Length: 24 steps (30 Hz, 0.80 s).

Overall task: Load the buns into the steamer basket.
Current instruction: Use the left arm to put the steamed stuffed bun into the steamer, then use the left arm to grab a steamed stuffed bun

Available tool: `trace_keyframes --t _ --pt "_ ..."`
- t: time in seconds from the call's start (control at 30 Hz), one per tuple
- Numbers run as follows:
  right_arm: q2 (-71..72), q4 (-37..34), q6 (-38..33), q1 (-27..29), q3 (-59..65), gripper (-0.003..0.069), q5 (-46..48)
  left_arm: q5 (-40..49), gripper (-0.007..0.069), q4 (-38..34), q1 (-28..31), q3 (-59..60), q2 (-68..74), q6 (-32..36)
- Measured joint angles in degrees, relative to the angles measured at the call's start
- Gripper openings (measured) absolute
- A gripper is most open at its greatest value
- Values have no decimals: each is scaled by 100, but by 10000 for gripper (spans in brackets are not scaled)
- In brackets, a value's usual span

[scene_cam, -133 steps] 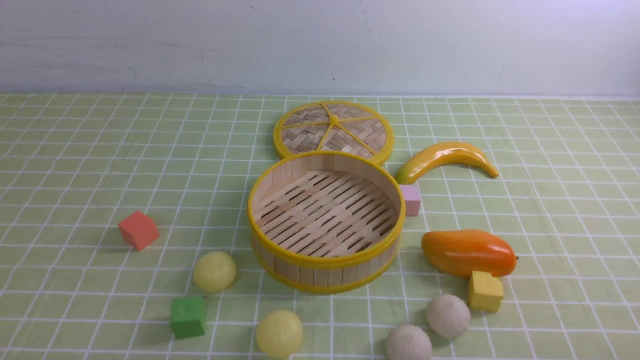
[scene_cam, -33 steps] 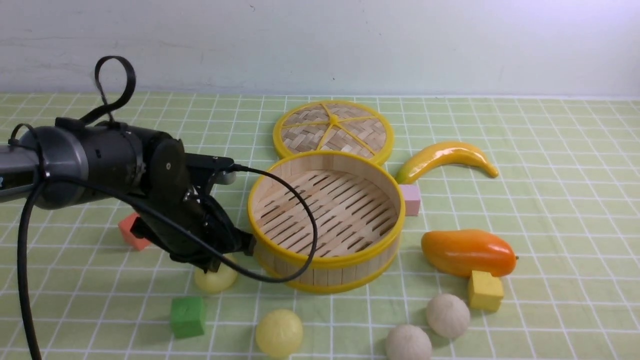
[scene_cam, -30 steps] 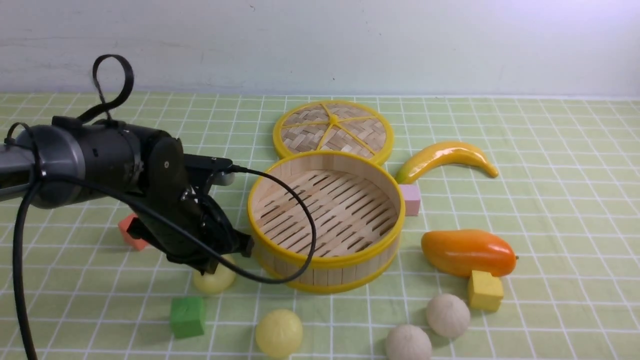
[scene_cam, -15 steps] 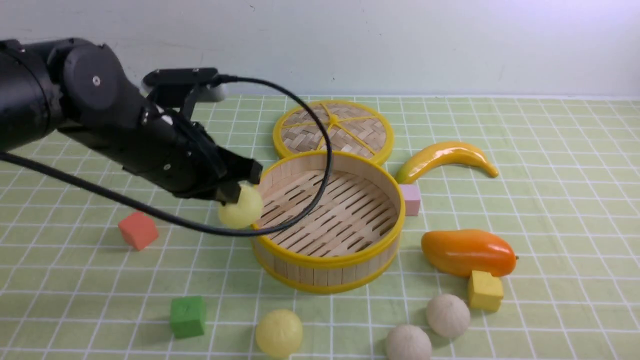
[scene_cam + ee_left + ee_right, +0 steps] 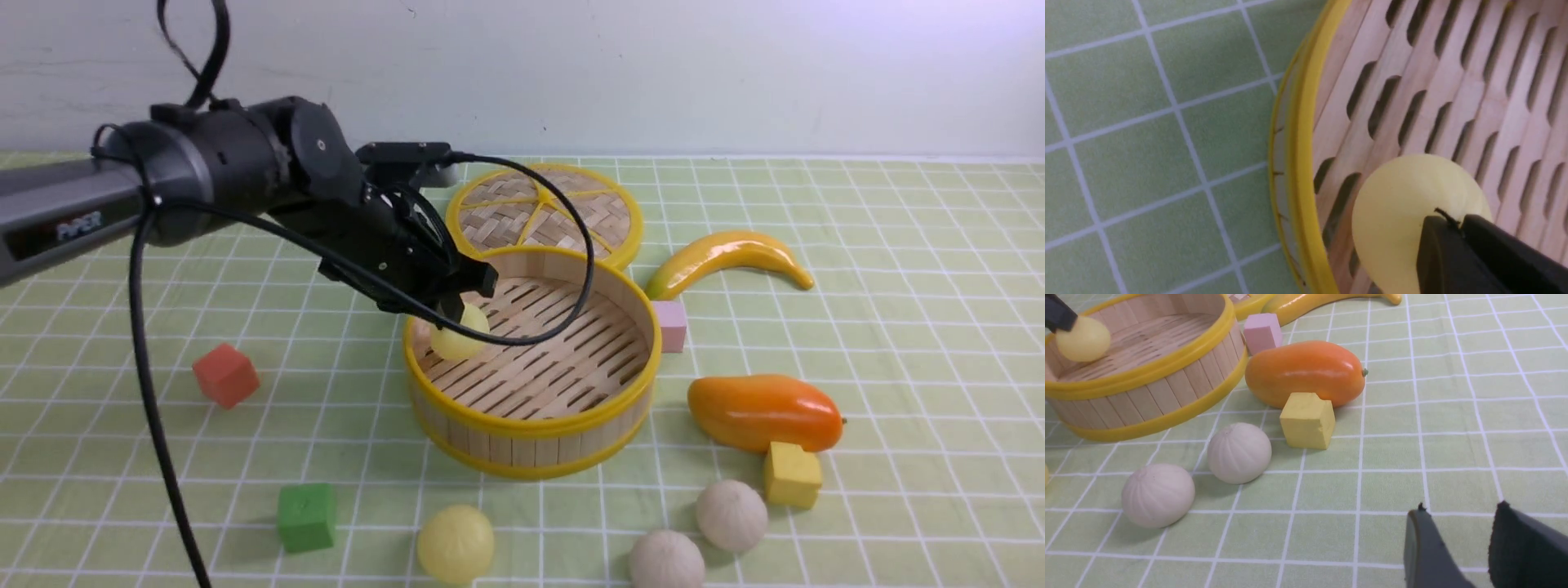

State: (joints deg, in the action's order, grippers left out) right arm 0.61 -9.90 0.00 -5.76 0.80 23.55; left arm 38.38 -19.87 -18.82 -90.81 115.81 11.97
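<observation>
My left gripper [image 5: 457,314] is shut on a glossy pale yellow bun [image 5: 459,335] and holds it inside the steamer basket [image 5: 531,425], low over the slatted floor by the left wall. The left wrist view shows that bun [image 5: 1404,212] under the black fingers [image 5: 1453,249], just inside the yellow rim [image 5: 1302,163]. A second yellow bun [image 5: 455,543] lies in front of the basket. Two off-white buns [image 5: 731,514] [image 5: 667,560] lie front right, and also show in the right wrist view [image 5: 1239,452] [image 5: 1157,495]. My right gripper [image 5: 1461,508] is open and empty, low over the cloth.
The flat woven lid [image 5: 544,212] lies behind the basket. A banana [image 5: 727,257], a pink cube [image 5: 671,325], a mango [image 5: 763,412] and a yellow cube [image 5: 792,475] are to the right. A red cube [image 5: 226,374] and a green cube [image 5: 307,516] are to the left.
My left arm came in, closed on the yellow bun left of the basket, lifted it, and carried it right over the rim and down into the basket.
</observation>
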Motion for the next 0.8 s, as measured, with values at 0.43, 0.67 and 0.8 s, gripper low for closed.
trace_keyframes --t 0.43,0.67,0.8 --pt "0 0 0 0 0 239 0 739 440 169 0 -108 -547 -507" --pt "0 0 0 0 0 239 0 1659 6 833 -806 1300 -2075 -907" --pt "0 0 0 0 0 239 0 1574 -13 861 -1354 2218 -2385 -1197"
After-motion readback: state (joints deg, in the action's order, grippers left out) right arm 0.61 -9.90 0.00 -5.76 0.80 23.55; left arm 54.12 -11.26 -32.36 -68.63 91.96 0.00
